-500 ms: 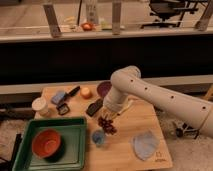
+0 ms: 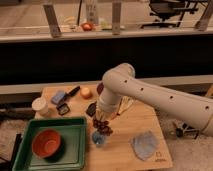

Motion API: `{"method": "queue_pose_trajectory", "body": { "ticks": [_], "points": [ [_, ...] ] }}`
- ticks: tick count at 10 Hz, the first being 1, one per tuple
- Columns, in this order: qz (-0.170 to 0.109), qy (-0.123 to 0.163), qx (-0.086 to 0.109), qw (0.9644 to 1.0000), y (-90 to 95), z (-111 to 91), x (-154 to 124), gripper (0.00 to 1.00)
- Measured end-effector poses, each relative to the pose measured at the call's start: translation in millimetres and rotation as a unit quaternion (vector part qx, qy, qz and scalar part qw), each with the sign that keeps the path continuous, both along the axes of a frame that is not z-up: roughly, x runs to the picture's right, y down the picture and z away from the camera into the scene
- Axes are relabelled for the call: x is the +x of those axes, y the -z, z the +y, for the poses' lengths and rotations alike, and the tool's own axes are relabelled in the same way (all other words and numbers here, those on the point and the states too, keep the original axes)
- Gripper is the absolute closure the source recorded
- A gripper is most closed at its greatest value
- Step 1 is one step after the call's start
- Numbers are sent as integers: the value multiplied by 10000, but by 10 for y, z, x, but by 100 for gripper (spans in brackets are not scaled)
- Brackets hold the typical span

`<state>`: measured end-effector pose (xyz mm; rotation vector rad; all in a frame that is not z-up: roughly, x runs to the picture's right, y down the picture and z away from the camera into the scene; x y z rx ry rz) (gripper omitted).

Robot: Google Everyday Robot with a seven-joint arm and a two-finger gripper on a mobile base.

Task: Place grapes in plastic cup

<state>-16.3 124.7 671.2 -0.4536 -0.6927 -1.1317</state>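
Over the cup (image 2: 98, 139), the grapes (image 2: 103, 126) are held up off the table (image 2: 150, 122). The dark red bunch hangs just above the cup's rim, shifted a little to its right. Contact between the lowest grapes and the rim cannot be made out.

The gripper (image 2: 104, 119) is seen directly above the bunch, pointing down and closed on the top of the grapes. The white arm (image 2: 150, 97) comes in from the right edge, bends at a rounded joint above mid-table and drops to the gripper.

The cup, pale blue and translucent, stands upright near the table's front edge, just right of a green tray (image 2: 75, 152). An orange bowl (image 2: 46, 143) sits in the tray's left half.

A crumpled blue cloth (image 2: 145, 145) lies right of the cup, apart from it, near the front right corner.

Behind the cup, a small dark object (image 2: 91, 109) lies partly covered by the arm. Further left, a dark box (image 2: 63, 108) is noted, with a cream container (image 2: 40, 106) standing at the left edge. Toward the back, a blue block (image 2: 59, 96), a black-handled tool (image 2: 73, 91) and a round orange fruit (image 2: 86, 92) are set in a row.

A ledge (image 2: 150, 32) is seen beyond the table, with another orange item (image 2: 87, 26) on it.
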Motion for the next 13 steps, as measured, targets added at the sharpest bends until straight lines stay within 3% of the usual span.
{"method": "queue_pose_trajectory", "body": {
  "ticks": [1, 3, 9, 11, 13],
  "points": [
    [-55, 79, 15, 10000, 42, 20, -43, 100],
    [-104, 182, -12, 9998, 73, 59, -83, 90],
    [-96, 289, -67, 9995, 105, 107, -122, 27],
    [-112, 312, -83, 9994, 100, 106, -126, 20],
    [-141, 345, -91, 9993, 97, 97, -135, 20]
  ]
}}
